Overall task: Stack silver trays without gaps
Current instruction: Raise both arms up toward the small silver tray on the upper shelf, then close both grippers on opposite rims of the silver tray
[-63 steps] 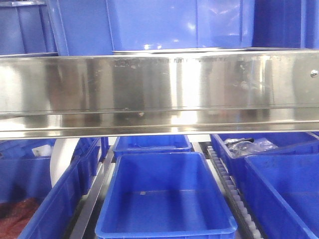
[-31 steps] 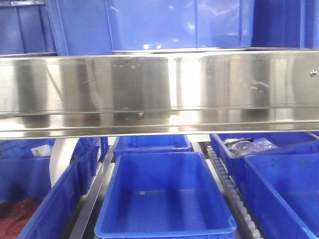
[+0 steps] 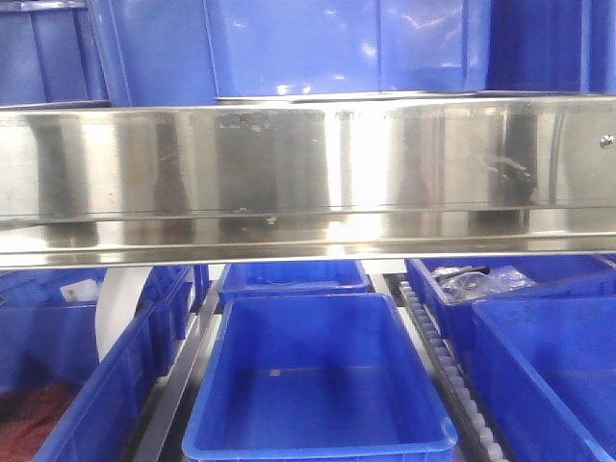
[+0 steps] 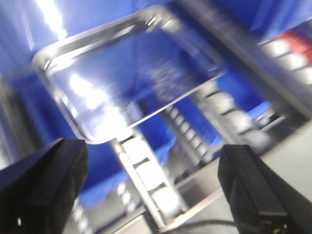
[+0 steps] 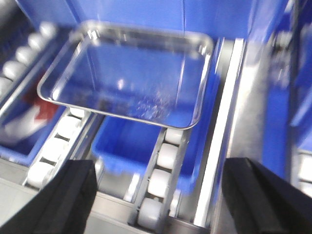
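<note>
— Steel tray (image 5: 126,73), where?
— Blurred, above rollers (image 5: 158,158) and a blue bin (image 5: 122,141), ahead of the left end effector (image 4: 153,151) and right end effector (image 5: 161,165); both gape wide, empty.
— Bins?
— Rear bin (image 3: 445,310) holds clear bags (image 3: 481,282).

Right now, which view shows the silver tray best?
Right wrist: the silver tray is fully in frame, all four corners visible, only mildly blurred. Left wrist shows a tray tilted and more blurred. The front view shows trays only edge-on, as thin rims above the steel shelf band and blue bins.
</note>
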Controlling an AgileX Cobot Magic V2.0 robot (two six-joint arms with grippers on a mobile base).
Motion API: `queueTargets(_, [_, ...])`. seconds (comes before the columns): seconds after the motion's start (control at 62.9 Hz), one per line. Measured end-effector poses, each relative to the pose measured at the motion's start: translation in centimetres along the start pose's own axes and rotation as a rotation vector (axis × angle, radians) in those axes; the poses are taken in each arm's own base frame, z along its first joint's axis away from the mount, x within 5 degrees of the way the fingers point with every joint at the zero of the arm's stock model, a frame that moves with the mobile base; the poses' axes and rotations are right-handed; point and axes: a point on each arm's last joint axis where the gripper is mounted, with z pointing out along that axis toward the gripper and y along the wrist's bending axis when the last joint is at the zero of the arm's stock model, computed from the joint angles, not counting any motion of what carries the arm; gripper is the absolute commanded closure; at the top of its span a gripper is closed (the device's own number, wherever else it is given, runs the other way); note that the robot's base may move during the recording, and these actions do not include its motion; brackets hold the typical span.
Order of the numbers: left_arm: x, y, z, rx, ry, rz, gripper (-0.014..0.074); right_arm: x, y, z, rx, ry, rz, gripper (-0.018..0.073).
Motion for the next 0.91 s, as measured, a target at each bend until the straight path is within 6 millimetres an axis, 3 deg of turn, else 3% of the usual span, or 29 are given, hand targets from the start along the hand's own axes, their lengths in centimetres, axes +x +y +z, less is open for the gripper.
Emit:
queueTargets(0.239, [-1.8, 2.1, 5.9, -0.183, 0.162, -0.125, 0.0141, -3.6, -0.9, 5.0, 0.036, 0.086, 0.061, -0.0063])
queueTargets(0.461, [-1.2, 4.4, 10.5, -0.217, 0.231, -0.275, 0.0141, -3.8, -2.2, 10.6, 0.102, 0.159, 0.048, -0.0063])
queueTargets(0.652, [-0.8, 5.5, 12.7, -0.209, 0.244, -0.323, 0.0141, -3.5, -2.7, 14.2, 0.111, 0.172, 0.049, -0.0063])
queueTargets(0.906, [-0.3, 5.7, 14.8, -0.205, 0.256, -0.328, 0.0141, -3.2, -3.1, 17.2, 0.113, 0.171, 0.052, -0.0063])
